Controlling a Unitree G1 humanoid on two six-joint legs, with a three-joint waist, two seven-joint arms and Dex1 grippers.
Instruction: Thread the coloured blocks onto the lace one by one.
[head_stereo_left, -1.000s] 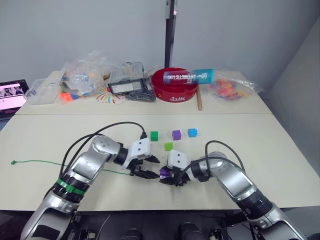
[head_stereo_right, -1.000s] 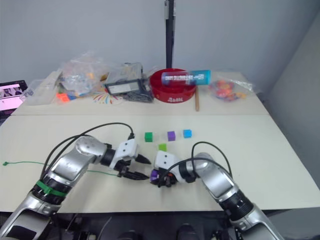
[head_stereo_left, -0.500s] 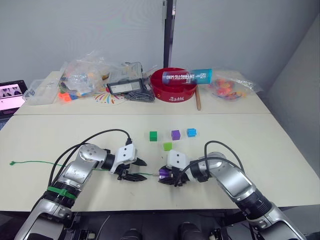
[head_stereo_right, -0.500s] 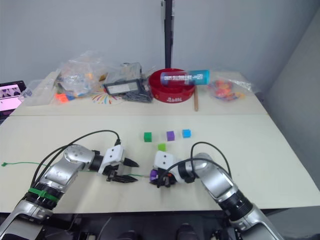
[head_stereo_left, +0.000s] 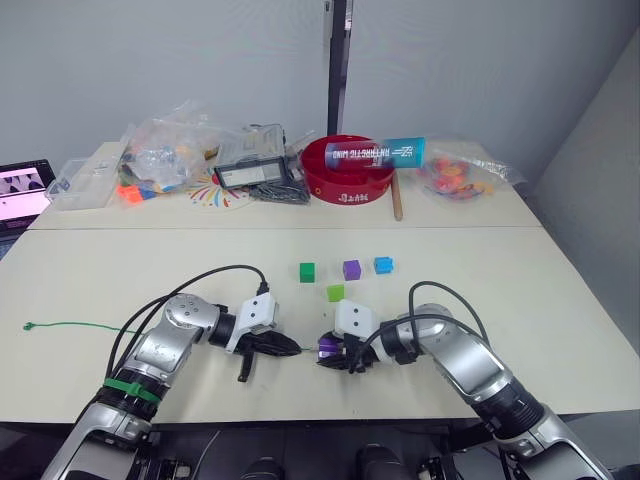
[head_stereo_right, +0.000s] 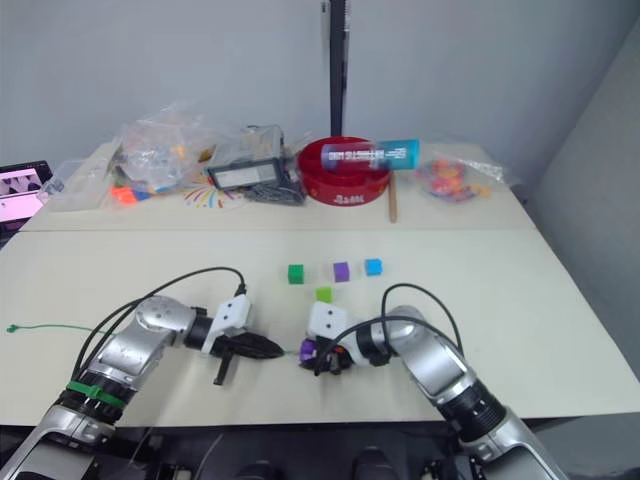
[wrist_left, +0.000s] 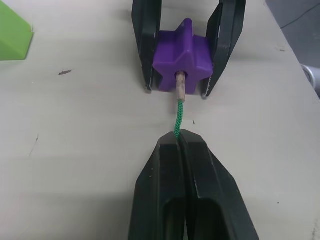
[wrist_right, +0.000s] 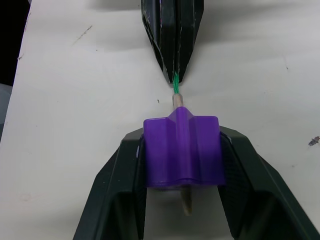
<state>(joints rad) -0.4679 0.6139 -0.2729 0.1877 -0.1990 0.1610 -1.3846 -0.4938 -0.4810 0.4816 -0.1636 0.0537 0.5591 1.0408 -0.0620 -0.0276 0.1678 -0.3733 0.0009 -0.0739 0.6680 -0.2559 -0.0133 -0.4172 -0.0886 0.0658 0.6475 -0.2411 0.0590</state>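
While the lace (head_stereo_left: 70, 324) trails off from its knotted end far out on the robot's left side of the desk (head_stereo_left: 520, 300), the left gripper (wrist_left: 178, 141) has its jaws pressed together on the green cord just short of the purple block (wrist_left: 183, 62). The pale stiff tip has gone into the block's hole and pokes out of its far face, seen in the right wrist view. That purple block is clamped between the jaws of the right gripper (wrist_right: 182, 165), one finger on each side, low over the desk. Beyond the held block, toward the back of the desk, lies a light green block (head_stereo_left: 336, 293) near it, and farther still a row of three: dark green block (head_stereo_left: 307, 272), second purple block (head_stereo_left: 351, 269) and blue block (head_stereo_left: 384, 265). A red bowl (head_stereo_left: 349, 172) sits well behind them.
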